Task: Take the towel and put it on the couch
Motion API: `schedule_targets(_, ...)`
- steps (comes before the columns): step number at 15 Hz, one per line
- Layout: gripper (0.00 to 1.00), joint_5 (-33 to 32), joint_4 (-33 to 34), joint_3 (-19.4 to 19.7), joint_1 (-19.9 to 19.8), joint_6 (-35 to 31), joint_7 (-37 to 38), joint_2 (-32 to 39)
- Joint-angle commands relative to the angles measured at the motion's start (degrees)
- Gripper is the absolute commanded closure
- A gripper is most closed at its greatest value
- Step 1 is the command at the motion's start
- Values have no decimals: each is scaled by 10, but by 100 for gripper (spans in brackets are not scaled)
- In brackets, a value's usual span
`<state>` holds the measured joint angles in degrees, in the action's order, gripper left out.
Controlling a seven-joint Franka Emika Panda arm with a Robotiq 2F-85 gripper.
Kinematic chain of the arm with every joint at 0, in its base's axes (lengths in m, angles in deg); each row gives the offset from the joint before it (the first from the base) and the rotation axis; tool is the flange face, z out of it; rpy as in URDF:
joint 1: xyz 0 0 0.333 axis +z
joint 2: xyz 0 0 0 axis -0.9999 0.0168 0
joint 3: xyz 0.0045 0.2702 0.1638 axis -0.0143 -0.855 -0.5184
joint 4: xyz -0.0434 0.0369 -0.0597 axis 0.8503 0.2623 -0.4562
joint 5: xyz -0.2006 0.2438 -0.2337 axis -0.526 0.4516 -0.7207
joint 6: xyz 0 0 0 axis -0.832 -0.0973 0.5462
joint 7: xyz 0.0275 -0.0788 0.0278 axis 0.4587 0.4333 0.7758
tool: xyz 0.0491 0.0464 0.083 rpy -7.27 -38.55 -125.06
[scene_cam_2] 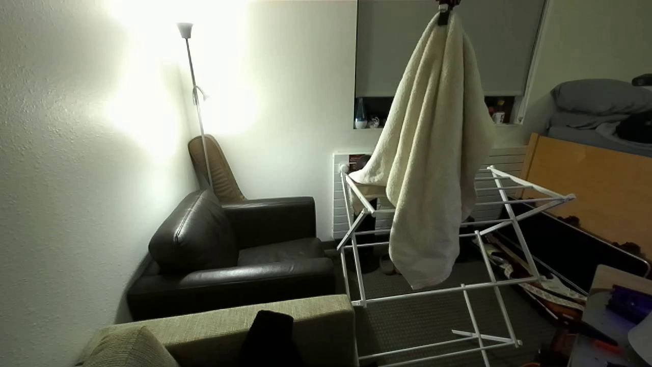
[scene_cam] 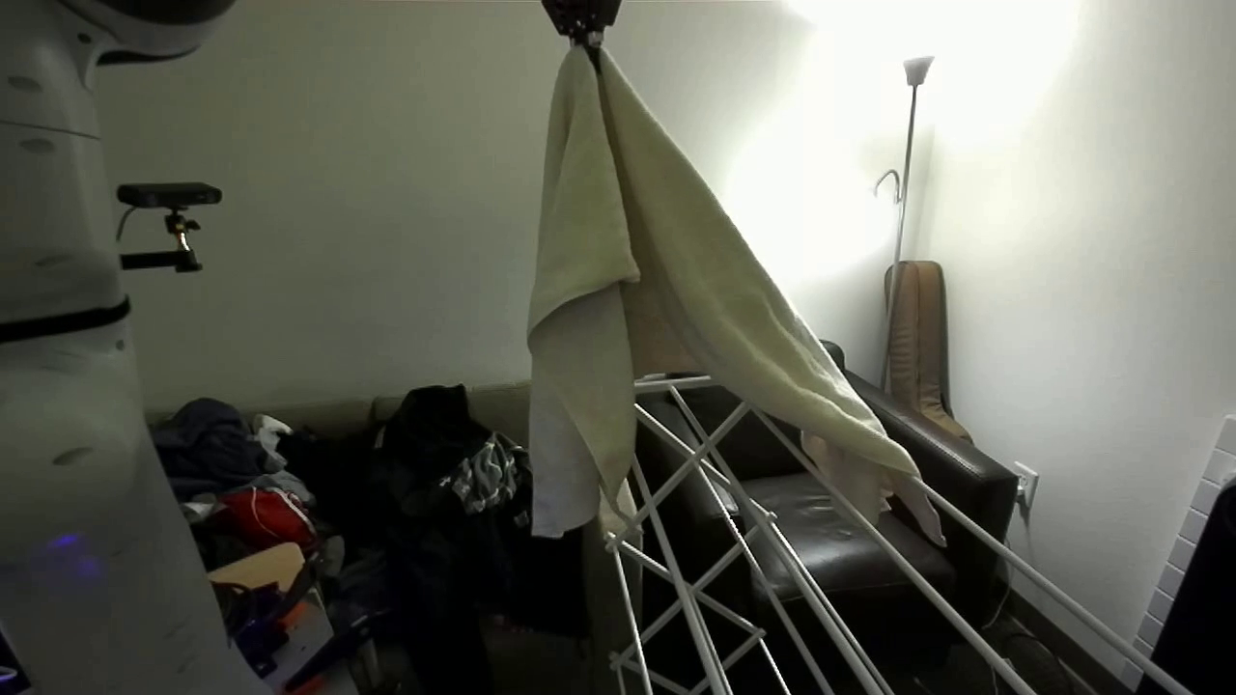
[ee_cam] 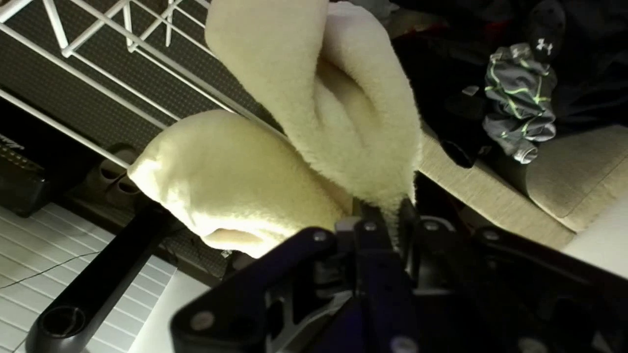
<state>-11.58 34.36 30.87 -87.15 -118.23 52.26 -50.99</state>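
My gripper is shut on the towel, with the cloth pinched between its fingertips, as the wrist view (ee_cam: 385,211) shows. It is high up at the top edge in both exterior views (scene_cam: 587,43) (scene_cam_2: 444,16). The towel, a large cream cloth (scene_cam: 705,270), hangs from it in long folds, also in an exterior view (scene_cam_2: 433,127) and the wrist view (ee_cam: 235,171). One side of the towel slants down to the end of the white drying rack (scene_cam_2: 514,214) and appears to lie over its rail. The beige couch (scene_cam_2: 316,318) is beside the rack; it also shows in the wrist view (ee_cam: 495,201).
Dark clothes (scene_cam: 425,483) and a red garment (scene_cam: 266,518) are piled on the couch. A dark leather armchair (scene_cam_2: 275,272) stands beside the rack and couch. A floor lamp (scene_cam_2: 196,97) and a brown case (scene_cam_2: 219,168) stand behind it. A cluttered table (scene_cam_2: 601,306) is at the right.
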Motion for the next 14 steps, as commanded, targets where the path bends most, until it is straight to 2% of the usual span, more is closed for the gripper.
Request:
schedule_targets(1, 93, 32, -53, -7, -1, 24, -32, -29)
schedule_targets(4, 94, 46, -69, -10, -4, 61, -53, -33)
schedule_targets(7, 94, 48, -122, -12, -2, 72, -74, -48)
schedule_targets(14, 94, 21, -340, -35, 17, 37, -156, -128)
